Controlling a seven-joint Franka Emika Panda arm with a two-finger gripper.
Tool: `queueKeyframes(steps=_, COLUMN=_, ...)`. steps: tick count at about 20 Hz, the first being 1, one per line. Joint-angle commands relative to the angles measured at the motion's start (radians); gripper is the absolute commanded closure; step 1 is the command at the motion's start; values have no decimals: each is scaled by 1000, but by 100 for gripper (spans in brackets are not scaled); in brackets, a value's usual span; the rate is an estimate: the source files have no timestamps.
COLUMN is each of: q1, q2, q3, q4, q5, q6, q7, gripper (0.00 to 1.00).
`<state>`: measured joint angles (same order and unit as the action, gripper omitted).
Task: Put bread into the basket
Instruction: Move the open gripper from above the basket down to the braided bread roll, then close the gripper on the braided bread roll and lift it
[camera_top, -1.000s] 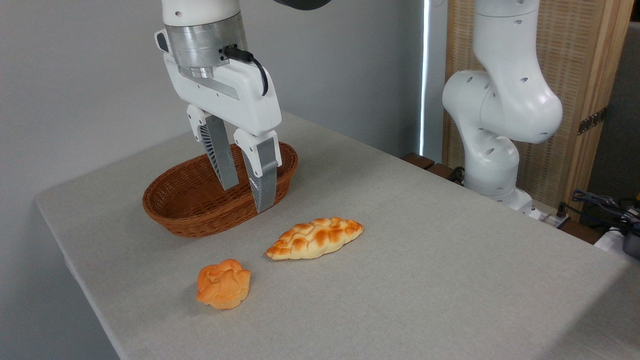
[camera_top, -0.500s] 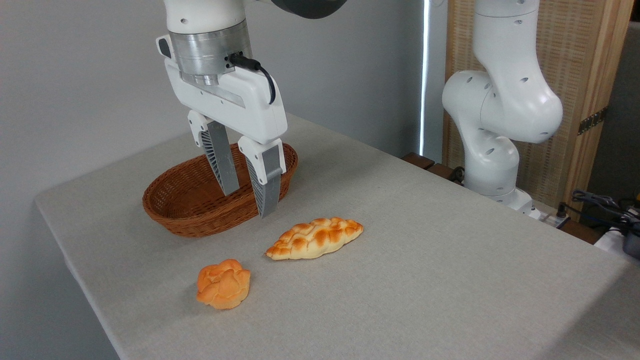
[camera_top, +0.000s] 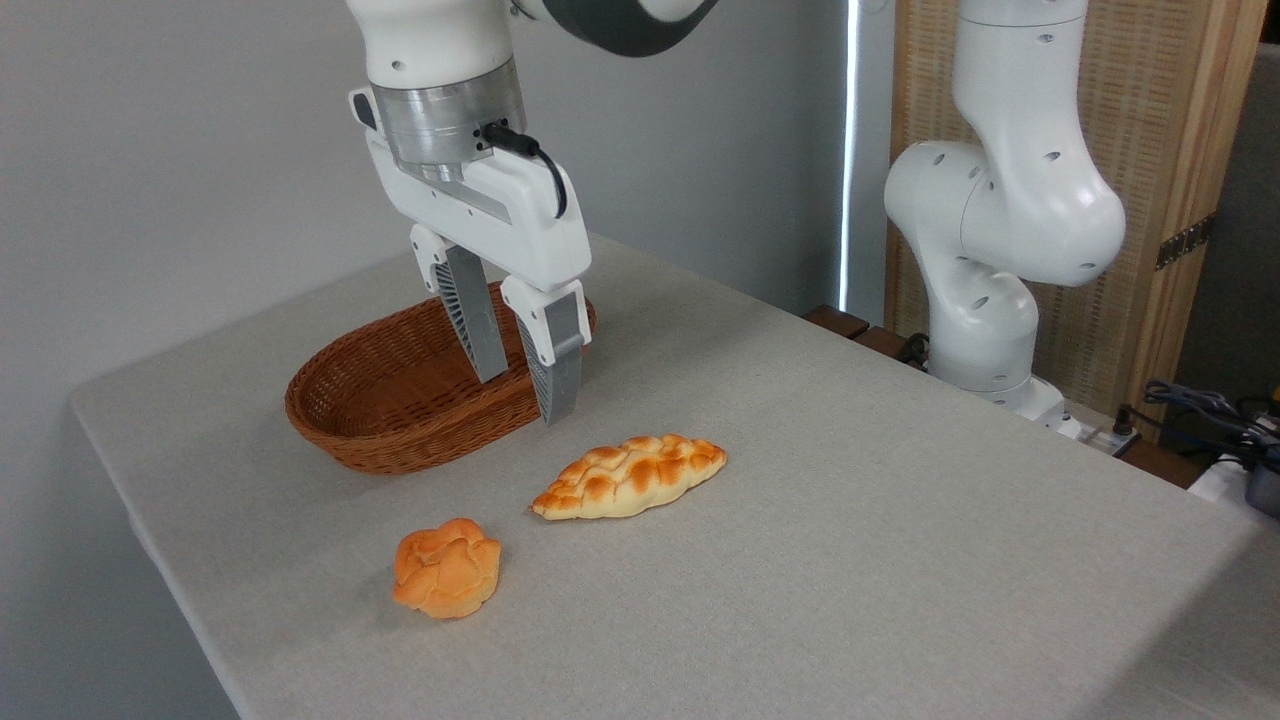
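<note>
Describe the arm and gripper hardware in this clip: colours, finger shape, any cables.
The arm is glossy white with rounded joints and small dark holes; a dark grey band shows at the top edge. A brushed silver cylinder sits at the wrist, with a black cable looping from it. The gripper has a white boxy body and two long, tapering grey fingers with ribbed sides.

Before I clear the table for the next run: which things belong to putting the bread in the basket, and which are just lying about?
Belongs to the job:
- bread, on the table, not yet gripped
- basket, nothing in it
- gripper, fingers apart, holding nothing

Just lying about:
- bun, near the front edge
</note>
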<state>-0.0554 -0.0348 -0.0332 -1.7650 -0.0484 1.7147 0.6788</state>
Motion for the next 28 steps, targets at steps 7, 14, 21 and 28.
queueKeyframes(steps=7, q1=3, q2=-128, q3=-114, q4=-313, q5=-7, q6=215, q7=119, gripper=0)
queueKeyframes(steps=14, q1=3, q2=-154, q3=-120, q4=-418, q5=65, q6=223, q7=136, gripper=0)
queueKeyframes(steps=21, q1=3, q2=-140, q3=-119, q4=-505, q5=117, q6=296, q7=142, gripper=0)
queueKeyframes(steps=28, q1=2, q2=-123, q3=-120, q4=-548, q5=119, q6=352, q7=149, gripper=22)
